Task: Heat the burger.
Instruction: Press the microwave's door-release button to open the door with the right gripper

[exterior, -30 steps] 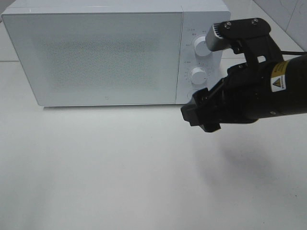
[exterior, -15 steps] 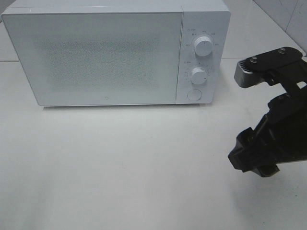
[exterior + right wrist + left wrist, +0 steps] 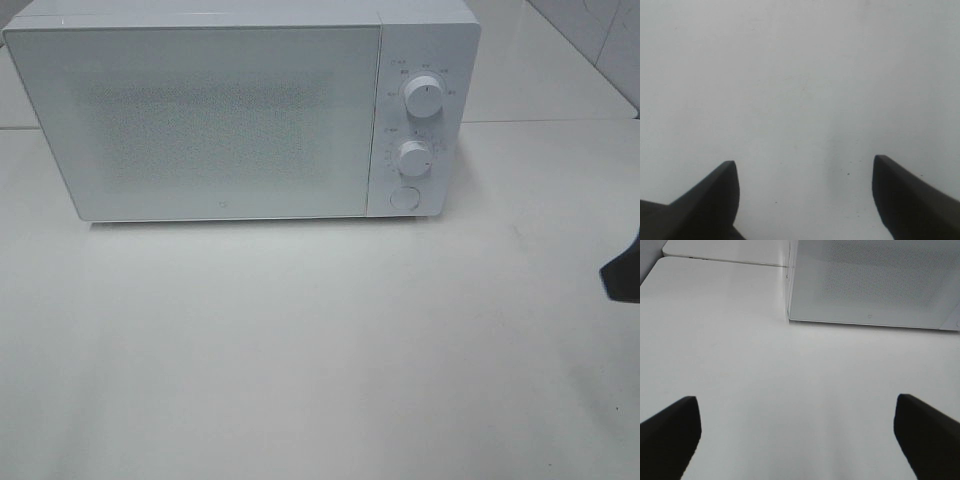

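Tool, jaws apart, over white tabletop

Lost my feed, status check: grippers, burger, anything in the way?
Left gripper open, empty. Right gripper open, empty. Burger not in view; microwave door shut. No obstruction seen.

The burger cannot be seen in any camera view.
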{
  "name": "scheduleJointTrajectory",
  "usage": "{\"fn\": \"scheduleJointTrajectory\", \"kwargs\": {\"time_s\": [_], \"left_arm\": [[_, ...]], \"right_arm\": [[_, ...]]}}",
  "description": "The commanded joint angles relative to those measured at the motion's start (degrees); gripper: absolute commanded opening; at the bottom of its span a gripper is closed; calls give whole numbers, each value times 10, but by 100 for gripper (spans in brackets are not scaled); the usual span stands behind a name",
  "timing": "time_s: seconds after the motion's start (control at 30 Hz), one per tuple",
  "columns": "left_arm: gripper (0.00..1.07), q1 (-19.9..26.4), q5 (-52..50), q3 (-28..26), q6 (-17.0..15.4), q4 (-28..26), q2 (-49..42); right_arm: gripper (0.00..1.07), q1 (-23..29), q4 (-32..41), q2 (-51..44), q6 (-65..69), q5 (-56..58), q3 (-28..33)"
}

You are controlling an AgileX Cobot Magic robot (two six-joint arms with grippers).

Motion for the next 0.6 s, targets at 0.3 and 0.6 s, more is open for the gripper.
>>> {"fn": "scheduleJointTrajectory", "kwargs": {"time_s": [0.3, 0.6], "left_arm": [[98, 2, 0, 3, -3, -2, -11], [98, 2, 0, 3, -3, -2, -11]], "right_arm": [[70, -56, -33, -226, -8, 5, 70], [70, -56, -28, -376, -6, -2, 74]]}}
